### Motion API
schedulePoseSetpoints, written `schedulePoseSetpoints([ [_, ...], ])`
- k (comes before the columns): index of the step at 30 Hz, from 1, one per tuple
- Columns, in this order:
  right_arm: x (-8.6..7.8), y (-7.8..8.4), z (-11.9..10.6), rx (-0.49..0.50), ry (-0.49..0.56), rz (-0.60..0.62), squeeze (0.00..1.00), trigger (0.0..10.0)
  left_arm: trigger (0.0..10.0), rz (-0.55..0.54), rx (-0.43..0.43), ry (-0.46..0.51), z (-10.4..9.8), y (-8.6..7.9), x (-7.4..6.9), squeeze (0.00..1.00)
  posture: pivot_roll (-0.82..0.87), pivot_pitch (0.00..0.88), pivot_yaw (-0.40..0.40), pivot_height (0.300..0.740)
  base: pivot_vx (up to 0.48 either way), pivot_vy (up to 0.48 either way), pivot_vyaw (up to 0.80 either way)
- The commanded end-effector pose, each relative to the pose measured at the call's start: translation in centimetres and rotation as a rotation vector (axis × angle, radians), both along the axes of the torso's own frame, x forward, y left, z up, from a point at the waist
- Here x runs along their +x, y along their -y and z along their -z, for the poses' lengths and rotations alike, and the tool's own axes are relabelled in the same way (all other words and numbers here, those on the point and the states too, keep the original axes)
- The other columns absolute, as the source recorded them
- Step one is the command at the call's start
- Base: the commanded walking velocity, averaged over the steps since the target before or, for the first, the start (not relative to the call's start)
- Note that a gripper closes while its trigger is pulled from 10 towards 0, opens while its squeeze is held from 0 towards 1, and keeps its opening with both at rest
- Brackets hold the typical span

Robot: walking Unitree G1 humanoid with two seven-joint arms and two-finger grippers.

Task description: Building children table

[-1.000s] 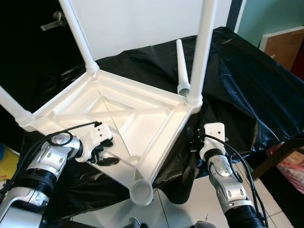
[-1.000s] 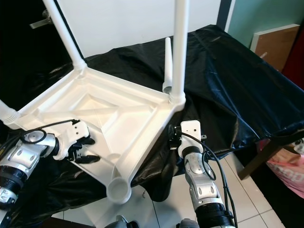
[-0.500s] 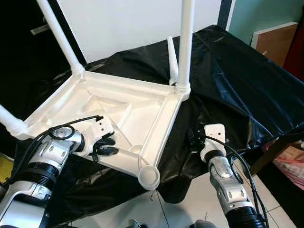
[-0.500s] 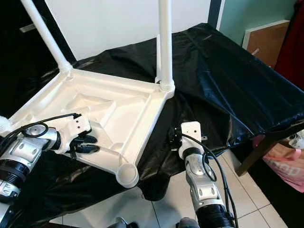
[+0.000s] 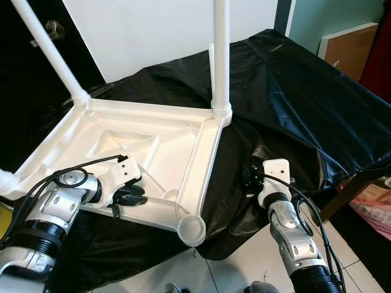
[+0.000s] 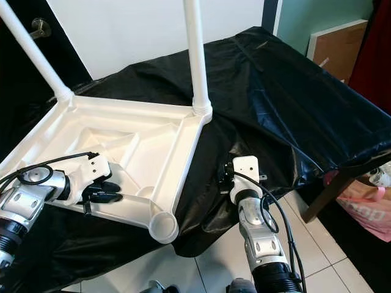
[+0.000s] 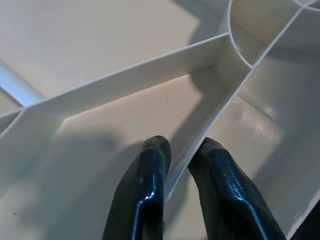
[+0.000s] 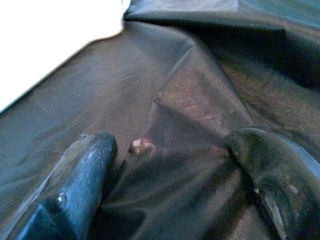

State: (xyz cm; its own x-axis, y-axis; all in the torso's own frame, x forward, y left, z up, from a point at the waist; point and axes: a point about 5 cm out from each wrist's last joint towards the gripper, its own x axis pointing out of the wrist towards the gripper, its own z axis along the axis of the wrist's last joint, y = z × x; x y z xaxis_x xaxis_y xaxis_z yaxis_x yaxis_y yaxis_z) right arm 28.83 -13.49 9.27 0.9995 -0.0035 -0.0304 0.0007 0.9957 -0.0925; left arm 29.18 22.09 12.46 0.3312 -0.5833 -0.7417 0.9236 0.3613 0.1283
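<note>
Left tool (image 7: 177, 165) clenched on white table (image 5: 153, 146) rib, lower left; right tool (image 8: 175, 190) released, against black sheet (image 5: 293, 91).

white plastic table (image 5: 153, 146) | upside-down, legs up | on black cover

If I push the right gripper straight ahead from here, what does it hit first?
Most likely the black cover draped over the table edge: the right gripper, fingers spread, points straight into it and looks nearly against it. The white table top lies off to its left.
</note>
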Motion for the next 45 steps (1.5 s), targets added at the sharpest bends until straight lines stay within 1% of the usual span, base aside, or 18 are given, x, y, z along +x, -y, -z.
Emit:
schedulePoseSetpoints([
  [1, -0.3, 0.2, 0.6, 0.007, -0.03, 0.025, 0.0, 10.0, 0.0, -0.124, 0.001, -0.103, 1.7, -2.0, -1.5, 0.0, -0.1, 0.093, 0.121, 0.74, 0.0, 0.0, 0.0],
  [14, -0.2, 0.3, 0.6, 0.003, -0.033, 0.027, 0.0, 10.0, 0.0, -0.181, -0.008, -0.087, 1.7, -2.5, -2.5, 0.0, -0.09, 0.096, 0.112, 0.74, 0.0, 0.0, 0.0],
  [17, -0.2, 0.3, 0.6, 0.001, -0.032, 0.025, 0.0, 10.0, 0.0, -0.183, -0.025, -0.076, 1.5, -2.2, -2.7, 0.0, -0.09, 0.097, 0.106, 0.74, 0.0, 0.0, 0.0],
  [20, 0.0, 0.2, 0.4, -0.002, -0.024, 0.015, 0.0, 10.0, 0.0, -0.18, -0.09, -0.012, 1.0, -0.3, -2.6, 0.0, -0.08, 0.1, 0.096, 0.74, 0.0, 0.0, 0.0],
  [21, 0.1, 0.2, 0.3, 0.001, -0.016, 0.014, 0.0, 10.0, 3.8, -0.167, -0.12, 0.045, 0.7, 0.8, -2.3, 0.0, -0.08, 0.103, 0.096, 0.74, 0.0, 0.0, 0.0],
  [22, 0.1, 0.2, 0.3, 0.001, -0.016, 0.014, 0.0, 10.0, 3.8, -0.167, -0.12, 0.045, 0.7, 0.8, -2.3, 0.0, -0.08, 0.103, 0.096, 0.74, 0.0, 0.0, 0.0],
  [23, 0.2, 0.3, 0.1, 0.004, -0.006, 0.015, 0.0, 10.0, 10.0, -0.164, -0.154, 0.112, 0.3, 1.9, -1.9, 0.0, -0.09, 0.104, 0.096, 0.74, 0.0, 0.0, 0.0],
  [25, 0.2, 0.3, 0.1, 0.004, -0.006, 0.015, 0.0, 10.0, 10.0, -0.164, -0.154, 0.112, 0.3, 1.9, -1.9, 0.0, -0.09, 0.104, 0.096, 0.74, 0.0, 0.0, 0.0],
  [26, 0.3, 0.4, -0.1, 0.006, 0.004, 0.017, 0.0, 10.0, 10.0, -0.179, -0.19, 0.14, 0.0, 2.6, -1.6, 1.0, -0.09, 0.105, 0.094, 0.74, 0.0, 0.0, 0.0],
  [27, 0.3, 0.4, -0.1, 0.006, 0.004, 0.017, 0.0, 10.0, 10.0, -0.179, -0.19, 0.14, 0.0, 2.6, -1.6, 1.0, -0.09, 0.105, 0.094, 0.74, 0.0, 0.0, 0.0],
  [29, 0.7, 0.9, -0.9, 0.017, 0.04, 0.026, 0.0, 10.0, 10.0, -0.174, -0.272, 0.195, -0.9, 4.1, -1.2, 1.0, -0.09, 0.111, 0.092, 0.74, 0.0, 0.0, 0.0],
  [32, 0.9, 1.2, -1.2, 0.022, 0.055, 0.031, 0.0, 10.0, 10.0, -0.18, -0.289, 0.21, -1.1, 4.5, -1.1, 1.0, -0.09, 0.112, 0.092, 0.74, 0.0, 0.0, 0.0],
  [33, 1.1, 1.4, -1.6, 0.022, 0.071, 0.035, 0.0, 10.0, 10.0, -0.165, -0.304, 0.24, -1.4, 4.8, -0.9, 0.66, -0.09, 0.112, 0.092, 0.74, 0.0, 0.0, 0.0],
  [34, 1.1, 1.4, -1.6, 0.022, 0.071, 0.035, 0.0, 10.0, 10.0, -0.165, -0.304, 0.24, -1.4, 4.8, -0.9, 0.66, -0.09, 0.112, 0.092, 0.74, 0.0, 0.0, 0.0],
  [35, 1.2, 1.6, -1.9, 0.028, 0.088, 0.037, 0.0, 10.0, 10.0, -0.15, -0.317, 0.272, -1.8, 5.1, -0.8, 0.0, -0.09, 0.114, 0.092, 0.74, 0.0, 0.0, 0.0],
  [42, 1.6, 2.3, -3.0, 0.028, 0.137, 0.043, 0.0, 10.0, 10.0, -0.107, -0.405, 0.409, -4.0, 5.8, -0.5, 0.0, -0.09, 0.123, 0.093, 0.74, 0.0, 0.0, 0.0],
  [43, 2.0, 2.5, -3.5, 0.029, 0.155, 0.044, 0.0, 10.0, 10.0, -0.14, -0.444, 0.469, -5.1, 5.9, 0.1, 0.0, -0.09, 0.13, 0.092, 0.74, 0.0, 0.0, 0.0],
  [45, 2.4, 2.6, -4.0, 0.03, 0.169, 0.038, 0.0, 10.0, 10.0, -0.174, -0.49, 0.503, -6.0, 6.0, 0.6, 0.0, -0.09, 0.136, 0.089, 0.74, 0.0, 0.0, 0.0],
])
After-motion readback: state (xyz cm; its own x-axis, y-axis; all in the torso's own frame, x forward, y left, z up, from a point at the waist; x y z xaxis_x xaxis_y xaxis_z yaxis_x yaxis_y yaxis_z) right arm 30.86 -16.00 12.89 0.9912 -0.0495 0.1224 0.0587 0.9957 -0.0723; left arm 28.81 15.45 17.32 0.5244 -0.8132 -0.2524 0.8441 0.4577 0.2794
